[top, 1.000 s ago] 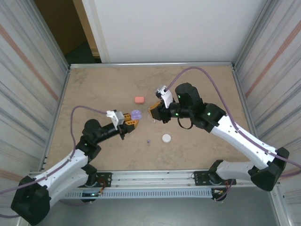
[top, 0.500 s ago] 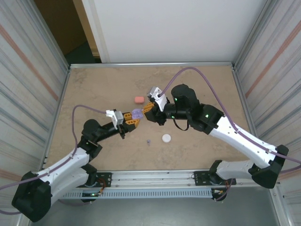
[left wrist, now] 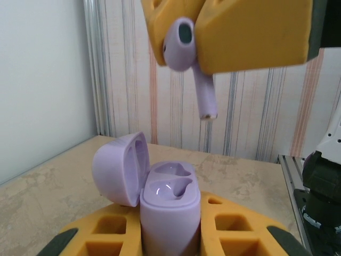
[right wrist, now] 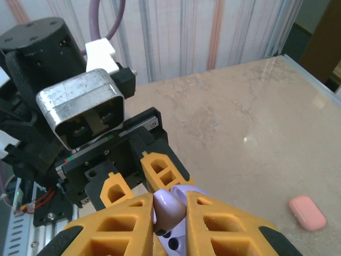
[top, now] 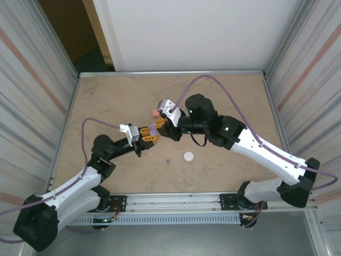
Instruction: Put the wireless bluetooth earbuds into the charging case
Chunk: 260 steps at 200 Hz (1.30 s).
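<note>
Left gripper (top: 150, 138) clamps the open purple case (left wrist: 170, 213) — right gripper (right wrist: 169, 212) pinches a purple earbud (left wrist: 180, 49) above.

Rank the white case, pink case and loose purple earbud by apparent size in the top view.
White case
Pink case, partly hidden by the right arm, so its rank is unsure
Loose purple earbud, clearly smallest

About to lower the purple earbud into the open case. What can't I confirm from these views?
- Top view: purple case partly covered by the right fingers; earbud-to-slot alignment unreadable.
- Left wrist: purple earbud head half buried between fingers; case base cut off by bottom edge.
- Right wrist: slots hidden beneath earbud and fingers.
- Top view: speck near the white case too small to identify.
</note>
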Tool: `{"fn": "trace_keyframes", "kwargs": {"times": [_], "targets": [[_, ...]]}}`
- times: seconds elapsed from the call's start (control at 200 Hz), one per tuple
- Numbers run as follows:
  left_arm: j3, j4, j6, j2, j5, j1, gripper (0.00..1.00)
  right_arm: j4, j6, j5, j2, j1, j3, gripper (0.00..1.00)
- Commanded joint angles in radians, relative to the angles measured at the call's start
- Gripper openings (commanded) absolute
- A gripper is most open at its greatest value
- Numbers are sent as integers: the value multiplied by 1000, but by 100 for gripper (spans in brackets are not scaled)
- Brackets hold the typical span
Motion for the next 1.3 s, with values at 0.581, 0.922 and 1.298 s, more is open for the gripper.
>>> {"fn": "trace_keyframes", "kwargs": {"times": [0.581,0.922,1.298], "targets": [[41,-11,-5,-7,21,-6,0,-38,-41,21,41,10,42,19],[44,-18,-4,-7,20,-6,0,-45,-49,27,50,9,44,19],[46,-22,-5,-7,18,-6,0,-57,-56,39,64,10,43,19]]}}
